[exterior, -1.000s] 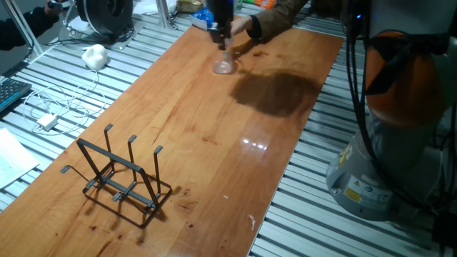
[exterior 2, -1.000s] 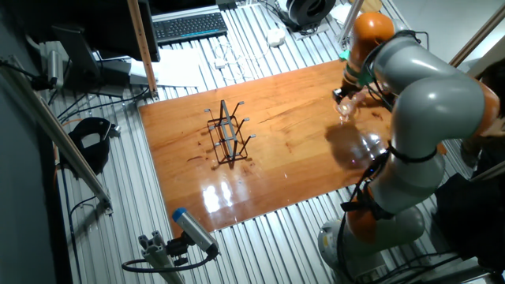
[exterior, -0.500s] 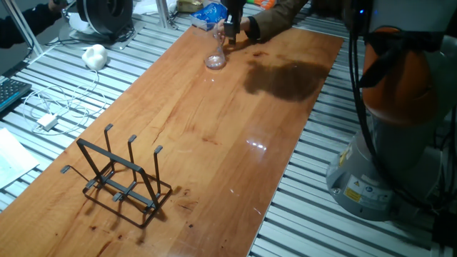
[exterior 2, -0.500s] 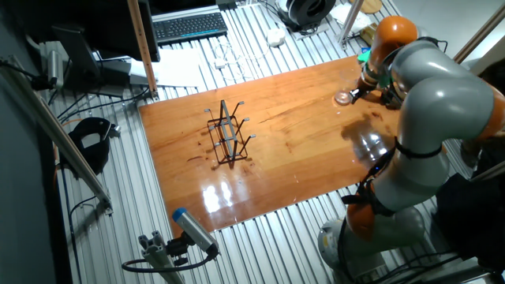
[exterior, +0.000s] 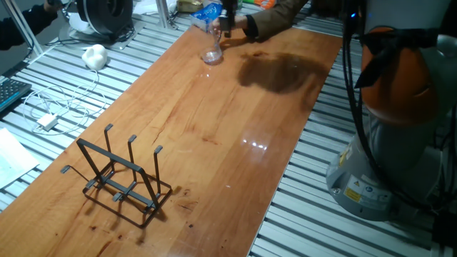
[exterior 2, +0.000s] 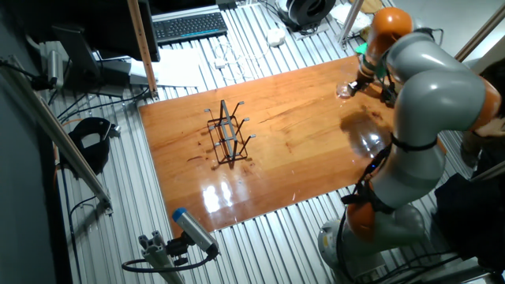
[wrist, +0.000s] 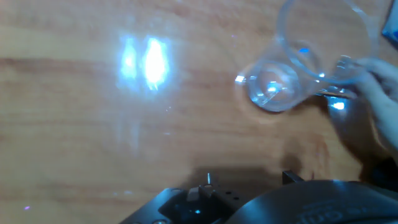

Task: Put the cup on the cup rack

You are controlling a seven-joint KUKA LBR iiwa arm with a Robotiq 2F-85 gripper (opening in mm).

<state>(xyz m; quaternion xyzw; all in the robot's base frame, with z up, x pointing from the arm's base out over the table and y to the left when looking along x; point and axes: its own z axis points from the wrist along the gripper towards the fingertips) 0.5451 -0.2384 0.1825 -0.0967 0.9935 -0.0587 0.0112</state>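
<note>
The clear cup (exterior: 212, 51) is at the far end of the wooden table (exterior: 214, 135), tilted, with its base on the wood. In the hand view the cup (wrist: 292, 62) lies upper right, and a person's hand (wrist: 376, 99) touches its rim. It also shows in the other fixed view (exterior 2: 345, 89). My gripper (exterior: 227, 20) hangs just above and beside the cup, not around it; its fingers are too dark and small to read. The black wire cup rack (exterior: 118, 175) stands empty at the near left of the table; the other fixed view shows the rack (exterior 2: 227, 134) too.
A person's brown-sleeved arm (exterior: 275, 16) reaches in at the far table end. A white lump (exterior: 94, 56), cables (exterior: 50, 107) and a keyboard (exterior 2: 189, 26) lie off the table. The robot base (exterior: 400, 107) stands on the right.
The cup has slid toward the far end of the table. My gripper has shifted toward the far end with it.
</note>
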